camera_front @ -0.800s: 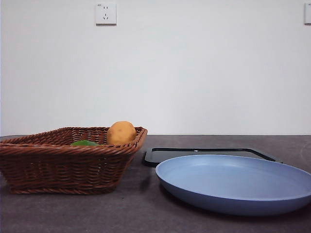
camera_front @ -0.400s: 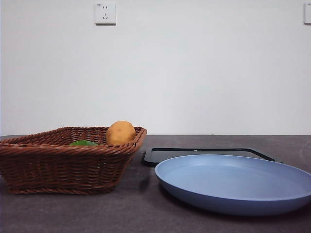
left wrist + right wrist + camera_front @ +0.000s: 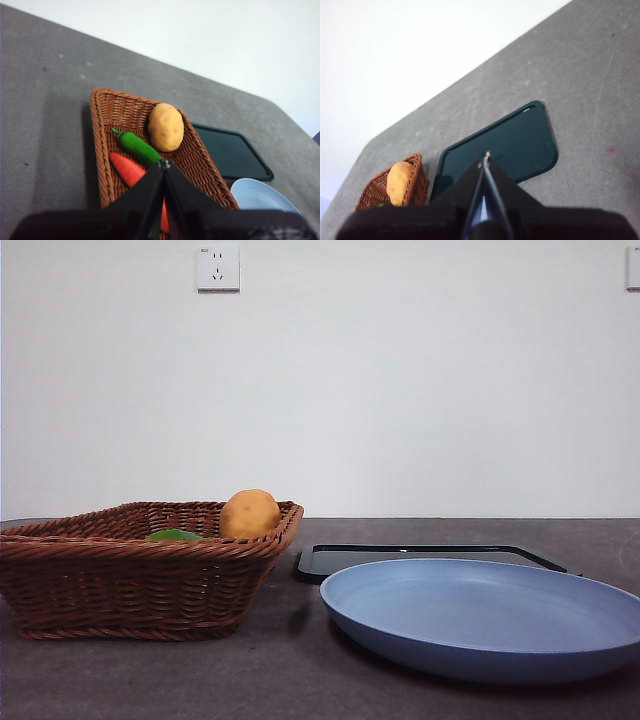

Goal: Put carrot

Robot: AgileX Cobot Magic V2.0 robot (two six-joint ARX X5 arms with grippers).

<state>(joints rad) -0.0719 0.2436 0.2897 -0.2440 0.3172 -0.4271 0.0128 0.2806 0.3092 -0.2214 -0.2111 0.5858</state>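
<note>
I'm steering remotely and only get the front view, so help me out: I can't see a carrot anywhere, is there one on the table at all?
Observer: Yes. The carrot lies inside the wicker basket, below the rim line you see.
Operator: What's next to it in there?
Observer: A green pepper lies alongside it, with the potato on the pepper's far side.
Operator: I see no arms. Where's the left one?
Observer: The left claw is held short of the basket, out of your view, jaws shut, with the carrot partly hidden behind its tip.
Operator: And the right?
Observer: The right claw, jaws shut too, is short of the black tray, pointing towards it.
</note>
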